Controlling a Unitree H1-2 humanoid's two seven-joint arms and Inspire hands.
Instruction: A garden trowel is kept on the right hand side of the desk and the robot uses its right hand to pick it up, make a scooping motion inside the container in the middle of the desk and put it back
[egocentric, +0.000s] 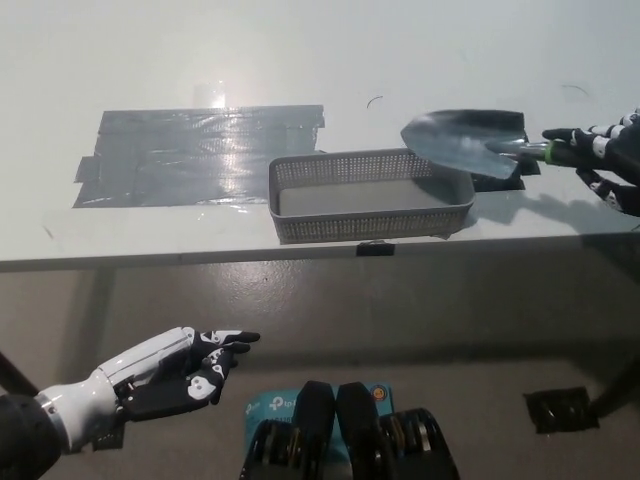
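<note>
A garden trowel (470, 143) with a shiny metal blade and a green band on its handle hangs over the right end of the grey mesh container (370, 193). The blade's tip points left, above the container's far right corner. My black right hand (605, 155) is shut on the trowel's handle at the right edge of the picture. The container stands near the desk's front edge, in the middle. My white left hand (165, 375) rests open below the desk edge at the lower left.
A large patch of grey tape (195, 152) lies on the white desk (300, 50) left of the container. A black mark (500, 165) sits on the desk under the trowel. The desk's front edge runs just before the container.
</note>
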